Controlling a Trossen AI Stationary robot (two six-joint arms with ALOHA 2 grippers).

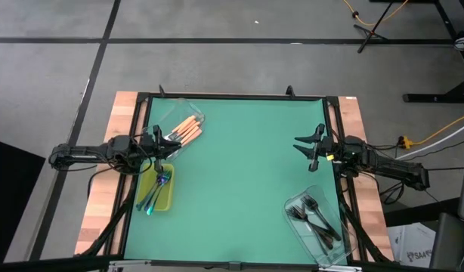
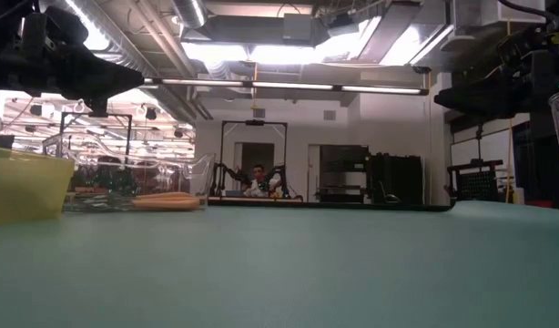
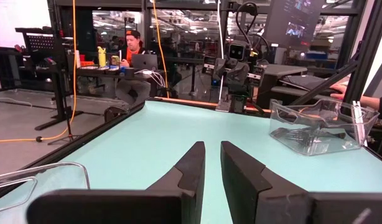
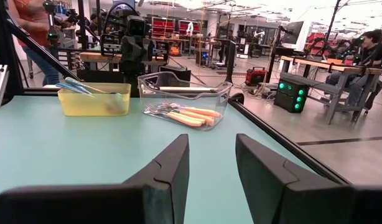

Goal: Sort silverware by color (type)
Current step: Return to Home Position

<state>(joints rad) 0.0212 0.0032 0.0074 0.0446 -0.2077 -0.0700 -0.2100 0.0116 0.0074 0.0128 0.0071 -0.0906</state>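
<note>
The table (image 1: 247, 166) carries a clear tub (image 1: 165, 119) of orange-handled forks (image 1: 188, 128) and a yellow tray (image 1: 168, 199) of iridescent forks (image 1: 158, 185) on its left side. A second clear tub (image 1: 295, 224) of black forks (image 1: 317, 219) sits at its right corner. The left end effector (image 1: 175, 143) is narrowly parted and the right end effector (image 1: 300, 149) is spread; both are empty.

Your dark left arm (image 1: 88, 153) reaches in level from the left side, and its black two-finger left gripper (image 1: 176, 142) points toward the middle with only a narrow gap between the fingers (image 3: 185, 168). Your dark right arm (image 1: 391, 162) mirrors it from the opposite side. Its right gripper (image 1: 296, 143) faces inward with fingers (image 4: 169, 162) parted wider. Both are empty.
</note>
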